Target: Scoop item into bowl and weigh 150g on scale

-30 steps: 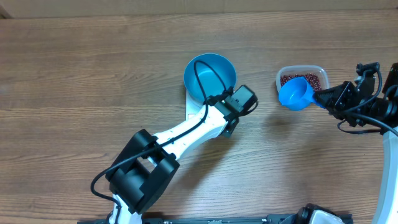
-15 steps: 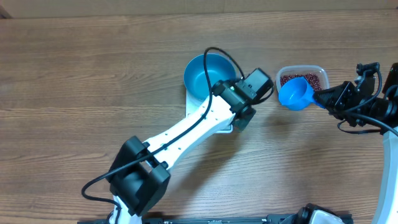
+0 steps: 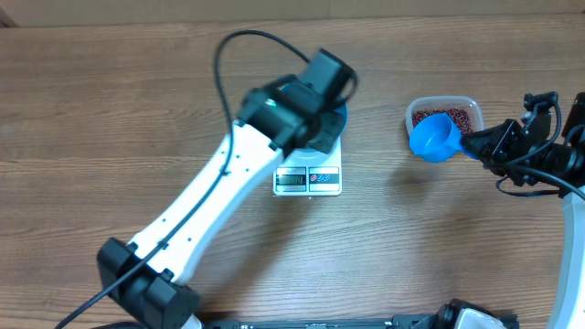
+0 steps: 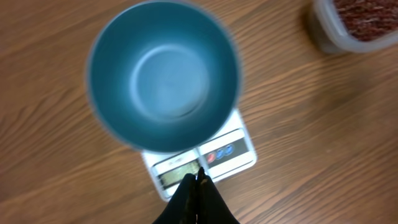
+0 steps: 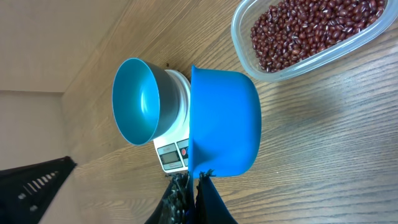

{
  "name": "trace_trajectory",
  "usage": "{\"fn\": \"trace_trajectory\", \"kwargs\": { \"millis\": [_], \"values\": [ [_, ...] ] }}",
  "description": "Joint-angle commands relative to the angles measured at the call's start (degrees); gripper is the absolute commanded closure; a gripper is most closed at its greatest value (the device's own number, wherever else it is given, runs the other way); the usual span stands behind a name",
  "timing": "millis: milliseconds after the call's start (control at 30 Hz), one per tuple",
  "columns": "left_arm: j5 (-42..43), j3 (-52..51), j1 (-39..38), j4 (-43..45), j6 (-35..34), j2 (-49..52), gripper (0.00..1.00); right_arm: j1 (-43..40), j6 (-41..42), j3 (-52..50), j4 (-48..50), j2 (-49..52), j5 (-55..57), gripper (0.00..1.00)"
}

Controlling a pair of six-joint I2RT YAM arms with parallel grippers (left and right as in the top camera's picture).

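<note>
Across the middle of the wooden bench (image 3: 110, 100) I see my left arm (image 3: 210, 201) stretched from the near-left corner toward the centre, its wrist hanging over the round deep blue bowl (image 4: 163, 74). The right arm (image 3: 548, 155) sits at the right edge, reaching inward.

That bowl stands on the flat white square digital scale (image 3: 308, 180) about mid-bench. It covers most of the platform and leaves the grey display and buttons showing along the near edge. From the left wrist view, its inside is bare.

Toward the right edge lies the clear rounded-rectangular plastic tub (image 5: 242, 25), well apart from the scale. At its near-left corner the small blue handled scoop (image 3: 434, 137) is held in the air, overlapping the tub's rim from above. It looks empty.

All the dark red-brown beans (image 5: 311, 31) I can see lie loose in the tub.

My left jaws are pressed together on nothing, their tips above the scale's display edge. My right jaws are clamped on the scoop's handle.
</note>
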Motion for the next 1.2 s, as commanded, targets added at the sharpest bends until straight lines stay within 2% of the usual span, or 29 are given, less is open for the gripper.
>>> {"fn": "trace_trajectory", "kwargs": {
  "millis": [0, 133, 367, 567, 667, 800, 833, 867, 900, 933, 967, 1167],
  "values": [
    [1.7, 1.3, 2.0, -3.1, 0.0, -1.7, 0.95, -0.2, -0.7, 1.6, 0.1, -0.9, 0.0, 0.96],
    [2.3, 1.3, 4.5, -5.8, 3.6, -2.0, 0.94, -0.2, -0.7, 1.6, 0.1, -0.9, 0.0, 0.96],
    [11.6, 1.1, 9.7, -6.0, 23.0, -2.1, 0.91, -0.2, -0.7, 1.6, -0.3, -0.9, 0.0, 0.96],
    [17.7, 1.1, 17.7, -6.1, 21.7, -2.1, 0.89, -0.2, -0.7, 1.6, -0.2, -0.9, 0.0, 0.96],
    [18.4, 1.1, 18.3, -6.2, 21.7, -2.1, 0.86, -0.2, -0.7, 1.6, -0.2, -0.9, 0.0, 0.96],
    [18.2, 1.1, 18.2, -6.2, 22.2, -2.1, 0.66, -0.2, -0.8, 1.6, -0.2, -0.9, 0.0, 0.96],
    [17.9, 1.1, 18.2, -6.2, 22.3, -2.1, 0.55, -0.2, -0.9, 1.6, -0.2, -0.9, 0.0, 0.96],
    [17.8, 1.1, 18.3, -6.2, 22.3, -2.1, 0.49, -0.2, -0.9, 1.6, -0.2, -0.9, 0.0, 0.96],
    [17.2, 1.1, 18.3, -6.2, 22.4, -2.1, 0.36, -0.2, -0.9, 1.6, -0.2, -0.9, 0.0, 0.96],
    [16.8, 1.1, 18.3, -6.2, 22.3, -2.1, 0.28, -0.2, -0.9, 1.6, -0.2, -0.9, 0.0, 0.96],
    [16.5, 1.1, 18.3, -6.2, 22.3, -2.1, 0.02, -0.2, -0.9, 1.6, -0.2, -0.9, 0.0, 0.96],
    [16.6, 1.1, 18.2, -6.2, 21.8, -2.1, 0.00, -0.2, -0.9, 1.6, -0.2, -0.9, 0.0, 0.96]
  ]
}}
